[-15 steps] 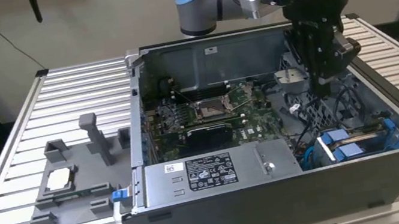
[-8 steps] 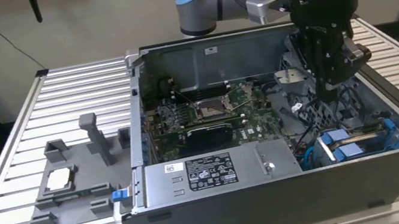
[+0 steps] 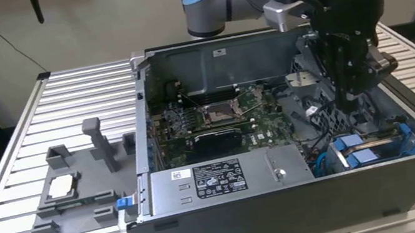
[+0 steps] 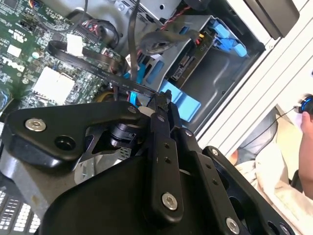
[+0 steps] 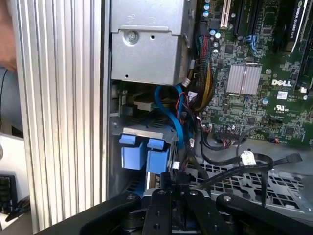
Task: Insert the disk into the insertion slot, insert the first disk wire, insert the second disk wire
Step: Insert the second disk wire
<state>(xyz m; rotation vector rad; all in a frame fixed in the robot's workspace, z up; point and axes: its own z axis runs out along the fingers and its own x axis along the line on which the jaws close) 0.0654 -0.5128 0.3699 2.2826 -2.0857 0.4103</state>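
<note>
Gripper (image 3: 347, 107): low inside the computer case (image 3: 291, 210), just above the drive corner.
Grip: we see the fingers (image 4: 164, 147) clamped on a black wire (image 4: 88, 62) (tips close to the blue tabs (image 5: 134, 152)).
Disk (image 3: 380, 138): seated in the insertion slot (image 4: 222, 68), on the exterior view's right.
Motherboard (image 5: 254, 98): beside the slot.

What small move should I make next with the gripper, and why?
Probably a short, slow advance toward the disk. It looks seated in the slot, and the gripper is at the end of the black wire, close to the slot. The wire looks gripped, so go gently.
</note>
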